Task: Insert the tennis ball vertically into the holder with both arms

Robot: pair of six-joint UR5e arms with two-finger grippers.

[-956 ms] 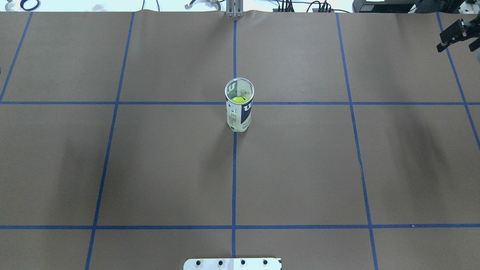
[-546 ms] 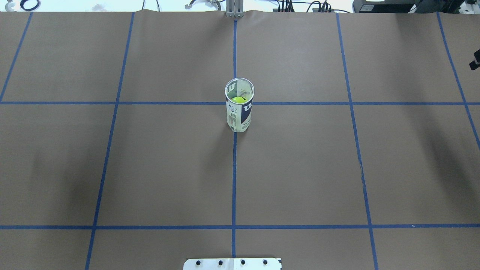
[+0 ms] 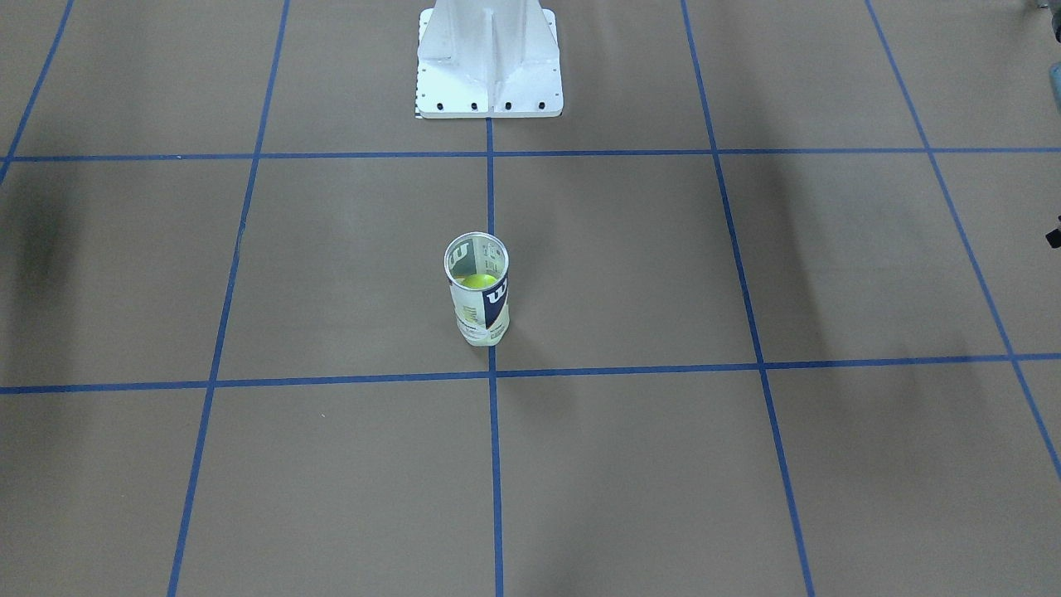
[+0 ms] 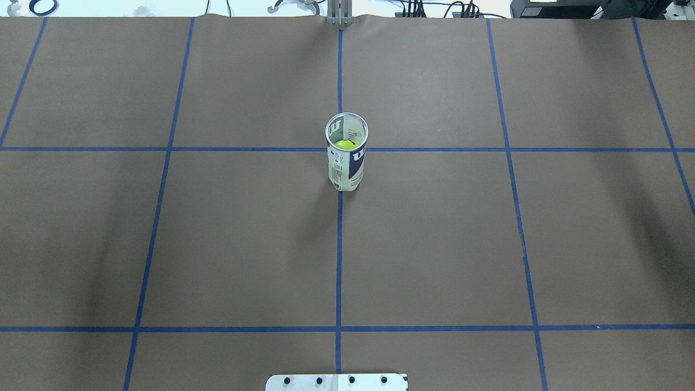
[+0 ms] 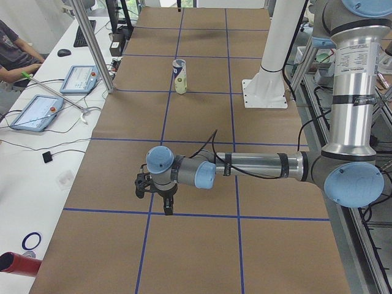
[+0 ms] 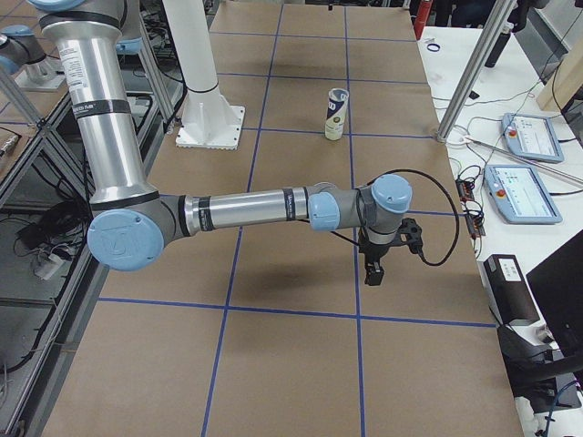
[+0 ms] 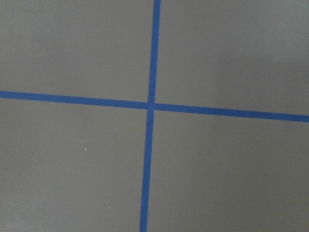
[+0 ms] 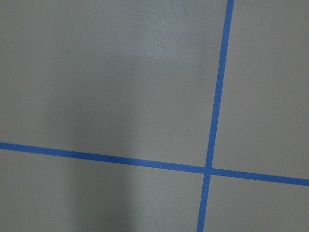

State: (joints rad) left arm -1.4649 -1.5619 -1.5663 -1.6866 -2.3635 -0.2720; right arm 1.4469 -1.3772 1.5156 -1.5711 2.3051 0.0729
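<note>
The holder (image 4: 346,163) stands upright at the table's middle, on a blue tape crossing; it also shows in the front view (image 3: 479,307) and both side views (image 5: 180,76) (image 6: 336,114). A yellow-green tennis ball (image 4: 344,144) (image 3: 476,281) lies inside it. My left gripper (image 5: 160,199) hangs over the table's left end, far from the holder. My right gripper (image 6: 373,271) hangs over the right end, also far away. Both are open. Both wrist views show only brown paper and blue tape.
The white bolted pedestal (image 3: 489,58) (image 4: 336,382) stands at the robot's side of the table. Tablets (image 5: 78,78) (image 6: 526,193), cables and an aluminium post (image 5: 92,43) line the far edge. A seated person (image 5: 15,55) is beside it.
The right gripper showed at the overhead view's upper right edge one second ago, slid further right, and is now out of that view. The holder and ball have not moved.
</note>
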